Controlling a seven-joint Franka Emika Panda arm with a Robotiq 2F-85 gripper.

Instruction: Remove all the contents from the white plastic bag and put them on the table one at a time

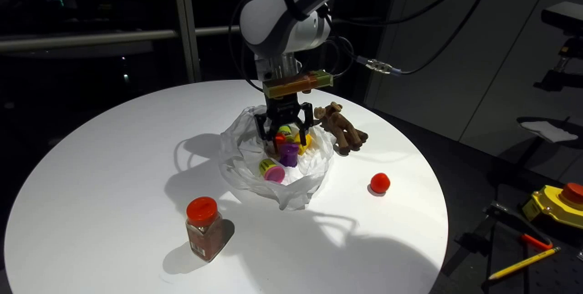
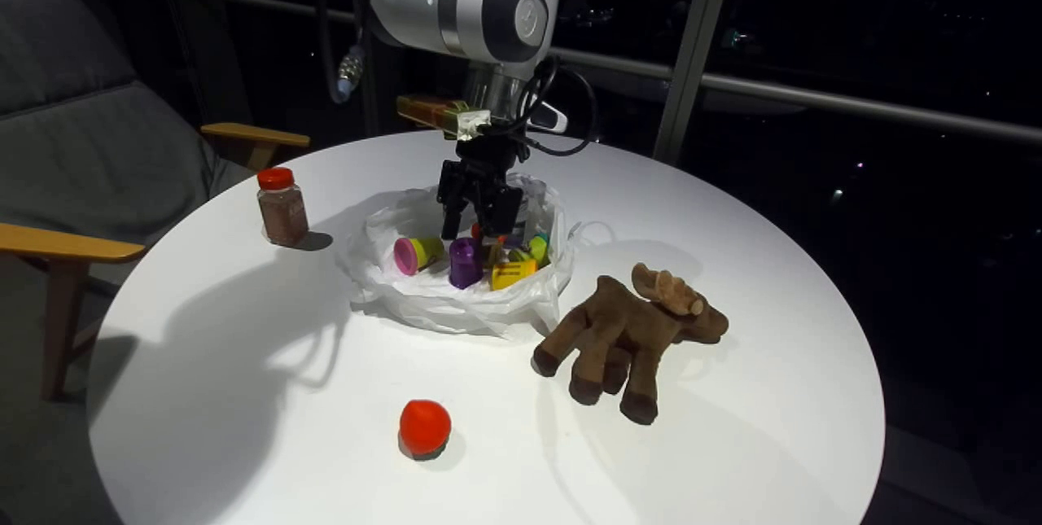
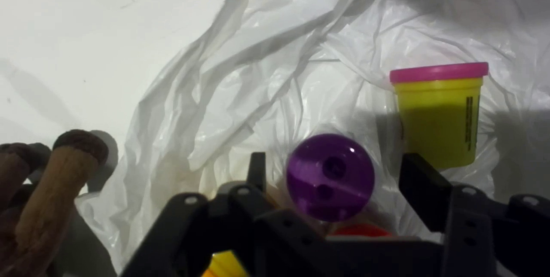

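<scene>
Your gripper [image 3: 333, 171] points down into the open bag [image 3: 240, 88], its fingers [image 3: 425, 195] spread to either side of the purple tub [image 3: 330, 178], with a gap showing at each finger. You see that tub just below centre in the wrist view; it stands upright in both exterior views. Just under it in the wrist view you catch a red thing [image 3: 363, 230], mostly hidden. Right of centre there, the pink-lidded tub [image 3: 438, 114] lies on its side, lid toward the top of the frame. In an exterior view you find a yellow tub [image 2: 513, 273] to the right of the purple one, and a green thing [image 2: 538, 248] beyond it, too covered for you to tell more. All five are inside the bag, which sits mid-frame in both exterior views, mouth wide, sides crumpled.

Just beside the bag you have the moose [image 2: 627, 325], right of centre in an exterior view, legs toward the bottom of the frame; you cannot tell whether it touches the plastic. Farther out, the red ball [image 2: 425, 427] rests on the table [image 2: 488, 370], bottom middle in an exterior view. Your jar [image 1: 206, 234] stands upright at the lower left in an exterior view. Past the table's edge, lower right, you see a pencil [image 1: 524, 263] and a yellow box [image 1: 546, 207].
</scene>
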